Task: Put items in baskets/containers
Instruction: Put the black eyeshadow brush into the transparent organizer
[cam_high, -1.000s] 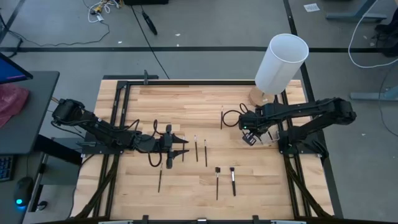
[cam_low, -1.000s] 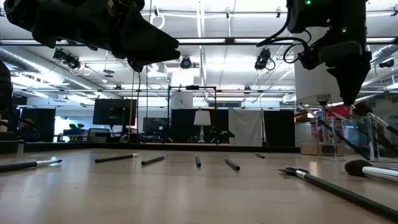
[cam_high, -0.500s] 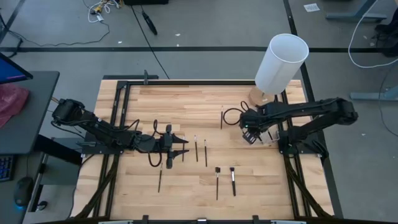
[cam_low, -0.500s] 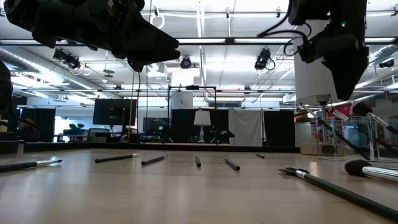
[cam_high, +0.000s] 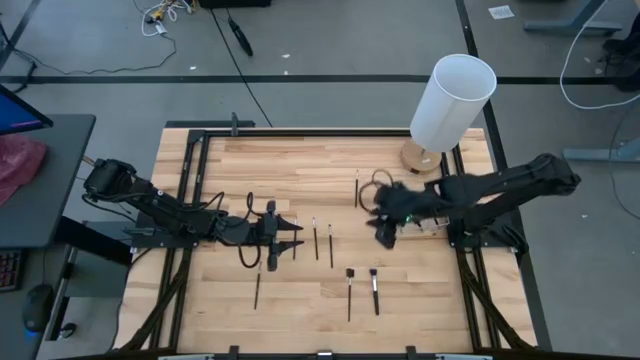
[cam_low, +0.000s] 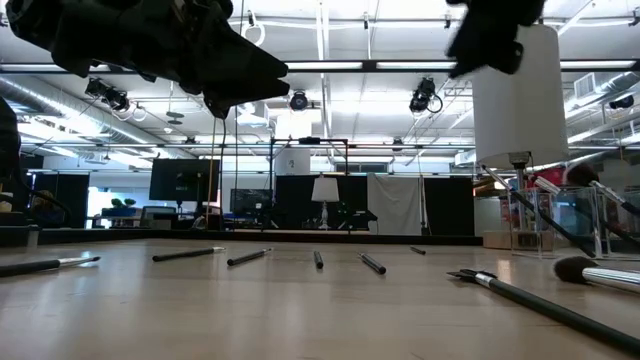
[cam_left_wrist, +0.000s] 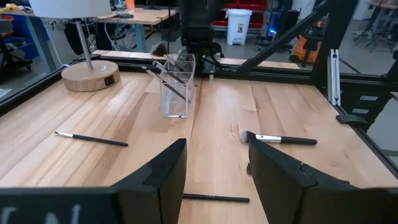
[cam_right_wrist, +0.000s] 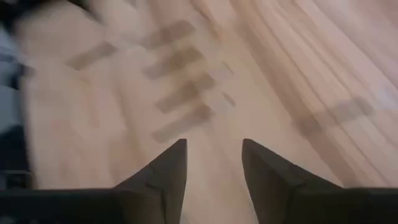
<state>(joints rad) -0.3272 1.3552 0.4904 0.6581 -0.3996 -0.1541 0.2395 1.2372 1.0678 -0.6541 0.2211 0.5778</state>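
Several thin dark brushes lie flat on the wooden table, among them a pair (cam_high: 323, 242) in the middle, two with bristle heads (cam_high: 361, 289) nearer the front, and one (cam_high: 257, 290) at the near left. A clear holder (cam_left_wrist: 177, 87) stands on the right side (cam_low: 555, 215), and a few brushes (cam_left_wrist: 166, 76) lean inside it. My left gripper (cam_high: 295, 237) hovers open above the table left of the middle pair, with nothing between its fingers (cam_left_wrist: 214, 168). My right gripper (cam_high: 386, 232) is blurred, left of the holder and high over the table. It is open and empty (cam_right_wrist: 214, 165).
A tall white cylinder (cam_high: 452, 100) on a round wooden base (cam_left_wrist: 90, 74) stands at the far right, just behind the holder. One more brush (cam_high: 357, 188) lies toward the far side. A black frame (cam_high: 200, 135) borders the table.
My right gripper has risen from just above the clear holder and swung toward the table's left and a little toward its near edge, fast enough to blur. The brushes on the table have kept their places.
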